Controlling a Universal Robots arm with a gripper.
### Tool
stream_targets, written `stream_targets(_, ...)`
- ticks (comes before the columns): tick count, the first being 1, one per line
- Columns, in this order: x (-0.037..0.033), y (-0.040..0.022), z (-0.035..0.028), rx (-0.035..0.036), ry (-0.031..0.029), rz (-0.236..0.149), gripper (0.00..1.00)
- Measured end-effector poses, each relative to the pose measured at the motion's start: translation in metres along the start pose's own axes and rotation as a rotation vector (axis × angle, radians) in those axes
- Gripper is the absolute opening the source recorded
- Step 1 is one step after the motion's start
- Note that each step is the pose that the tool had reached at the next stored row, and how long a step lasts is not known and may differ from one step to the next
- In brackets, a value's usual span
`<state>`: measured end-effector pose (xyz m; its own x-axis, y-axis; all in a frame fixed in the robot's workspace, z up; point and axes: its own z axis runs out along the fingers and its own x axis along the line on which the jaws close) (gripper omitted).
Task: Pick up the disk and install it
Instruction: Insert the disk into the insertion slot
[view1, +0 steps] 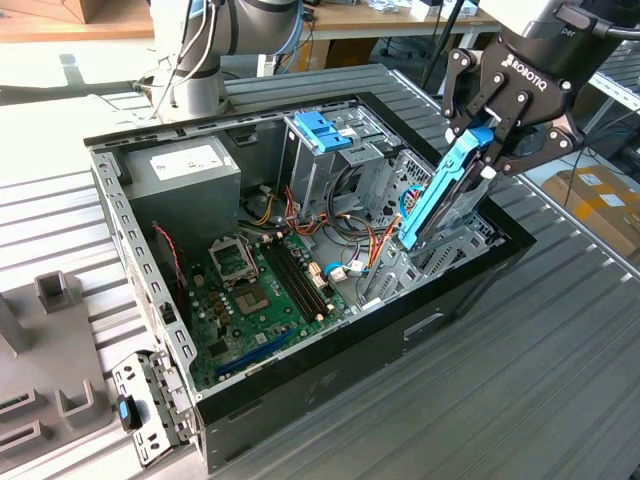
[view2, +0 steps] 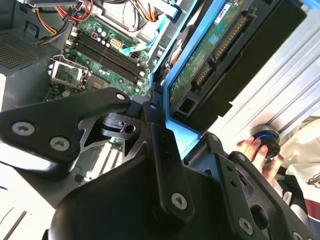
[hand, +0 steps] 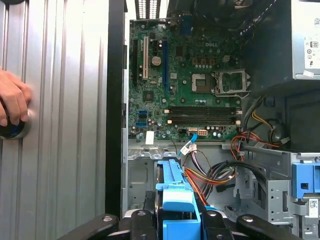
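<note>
blue-railed disk (view1: 437, 195) is clamped at its upper end between the gripper (view1: 488, 140) fingers, long axis tilted steeply, lower end inside the open computer case (view1: 300, 385) near the drive bay.

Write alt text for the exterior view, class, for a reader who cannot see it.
A black robot claw holds the disk, framed in light-blue rails, tilted steeply over the open computer case. Below lie the green motherboard and coloured cables.
</note>
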<state>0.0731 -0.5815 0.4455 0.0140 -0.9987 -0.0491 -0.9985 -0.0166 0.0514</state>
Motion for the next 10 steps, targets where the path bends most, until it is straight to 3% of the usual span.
stream_targets(10,0.0001,-0.0019,0.0061,0.0,-0.0001,0.0,0.37)
